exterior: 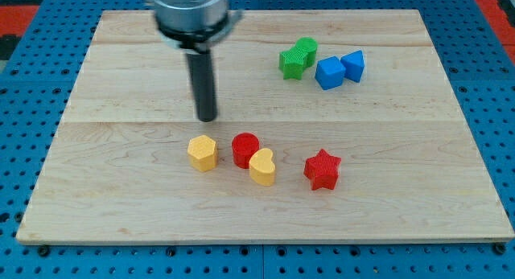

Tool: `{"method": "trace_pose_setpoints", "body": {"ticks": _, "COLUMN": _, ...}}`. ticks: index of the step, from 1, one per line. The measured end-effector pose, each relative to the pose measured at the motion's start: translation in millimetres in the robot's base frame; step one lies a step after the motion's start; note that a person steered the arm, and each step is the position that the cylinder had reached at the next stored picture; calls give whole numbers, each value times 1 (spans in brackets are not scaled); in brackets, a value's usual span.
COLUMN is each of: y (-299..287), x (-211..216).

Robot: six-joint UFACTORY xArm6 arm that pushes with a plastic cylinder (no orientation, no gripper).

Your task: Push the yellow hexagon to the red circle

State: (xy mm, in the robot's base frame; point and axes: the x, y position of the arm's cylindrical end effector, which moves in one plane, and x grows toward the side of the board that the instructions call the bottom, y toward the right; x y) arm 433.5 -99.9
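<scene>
The yellow hexagon (pixel 203 153) sits on the wooden board, a little left of centre and below the middle. The red circle (pixel 245 149) stands just to its right with a narrow gap between them. A yellow heart (pixel 261 166) touches the red circle at its lower right. My tip (pixel 208 116) is on the board just above the yellow hexagon, a short gap away and not touching it.
A red star (pixel 323 169) lies right of the yellow heart. At the view's upper right are two green blocks (pixel 298 57) close together and two blue blocks (pixel 339 70) close together. The wooden board (pixel 121 207) lies on a blue pegboard.
</scene>
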Motion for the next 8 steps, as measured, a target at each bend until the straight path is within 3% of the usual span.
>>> {"method": "trace_pose_setpoints", "body": {"ticks": 1, "y": -7, "x": 4}}
{"method": "trace_pose_setpoints", "body": {"ticks": 2, "y": -9, "x": 55}}
{"method": "trace_pose_setpoints", "body": {"ticks": 6, "y": -32, "x": 70}}
{"method": "trace_pose_setpoints", "body": {"ticks": 8, "y": 21, "x": 70}}
